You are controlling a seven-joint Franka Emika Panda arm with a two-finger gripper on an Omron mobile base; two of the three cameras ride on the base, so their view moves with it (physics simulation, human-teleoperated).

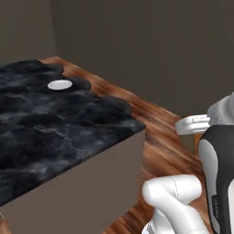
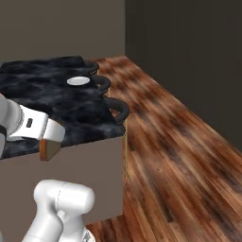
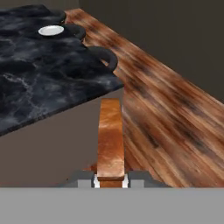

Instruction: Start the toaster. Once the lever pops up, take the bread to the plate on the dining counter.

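claw (image 3: 111, 180) is pinching the bread (image 3: 110, 138) by its near end, probably so the free end leads onto the plate (image 3: 51, 30), which sits well away at the upper left of the hand view on the dining counter (image 3: 39, 83). the slice is held edge-on, crust edge toward the camera, long axis running straight out from the fingers toward the counter's side wall. in the right base view the bread (image 2: 48, 149) hangs at lower left, short of the counter edge, so i'd judge this mid-carry.
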